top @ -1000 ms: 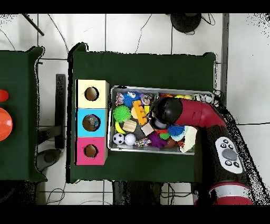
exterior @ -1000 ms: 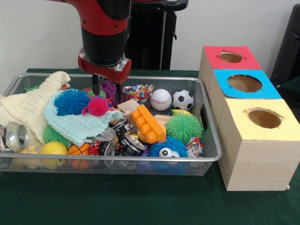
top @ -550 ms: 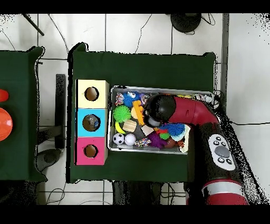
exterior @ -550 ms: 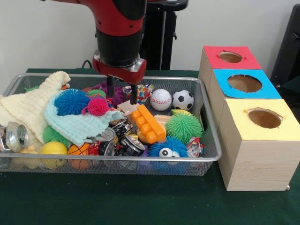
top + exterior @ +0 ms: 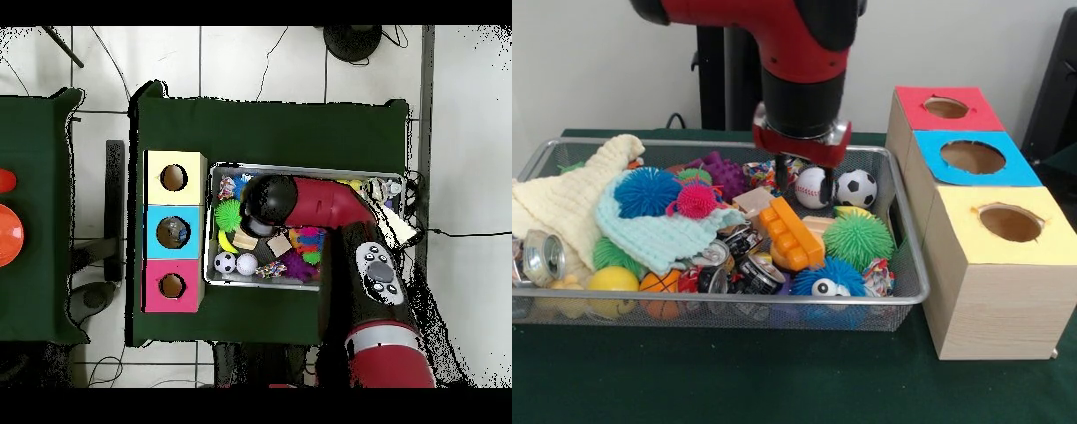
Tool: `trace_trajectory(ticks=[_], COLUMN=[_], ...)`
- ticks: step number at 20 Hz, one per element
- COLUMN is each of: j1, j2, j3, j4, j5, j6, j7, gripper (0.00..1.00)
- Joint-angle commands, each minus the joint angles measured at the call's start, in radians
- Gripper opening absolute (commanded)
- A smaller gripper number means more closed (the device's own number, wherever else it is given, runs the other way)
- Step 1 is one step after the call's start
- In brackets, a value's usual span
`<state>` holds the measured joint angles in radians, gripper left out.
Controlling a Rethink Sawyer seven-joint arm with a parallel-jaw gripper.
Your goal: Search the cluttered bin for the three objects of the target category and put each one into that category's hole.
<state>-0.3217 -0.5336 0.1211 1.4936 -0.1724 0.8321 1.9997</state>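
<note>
- My end effector (image 5: 804,176) hangs with its two fingers spread apart and nothing between them, just above the wire bin (image 5: 900,265).
- The fingertips are in front of the baseball (image 5: 812,187), which sits against the bin's back wall.
- Just beside the baseball lies the soccer ball (image 5: 856,187), touching or nearly touching it.
- In front of these lies an orange toy brick (image 5: 791,233), with a green spiky ball (image 5: 857,240) next to it.
- Farther along are a light blue cloth (image 5: 658,234) with a pink spiky ball (image 5: 696,200) and a blue spiky ball (image 5: 646,191), then a cream cloth (image 5: 569,200).
- Crushed cans (image 5: 743,265) lie near the front rim.
- Beside the bin on the green desk (image 5: 733,375) stand three wooden boxes with holes: yellow top (image 5: 1006,223), blue top (image 5: 973,157), red top (image 5: 946,107).
- From overhead, my arm (image 5: 330,205) covers the middle of the bin.
</note>
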Motion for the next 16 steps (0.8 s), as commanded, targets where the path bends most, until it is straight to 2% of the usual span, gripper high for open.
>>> trace_trajectory(ticks=[1, 5, 12, 16], j1=[0.053, 0.091, 0.101, 0.117], j2=[0.124, 0.145, 0.204, 0.224], j3=[0.020, -0.025, -0.062, -0.067], j4=[-0.032, -0.036, -0.041, -0.062], j5=[0.061, 0.054, 0.058, 0.070], j6=[-0.085, -0.134, -0.231, -0.221], j7=[0.200, 0.233, 0.223, 0.209], gripper=[1.00, 1.00, 1.00, 1.00])
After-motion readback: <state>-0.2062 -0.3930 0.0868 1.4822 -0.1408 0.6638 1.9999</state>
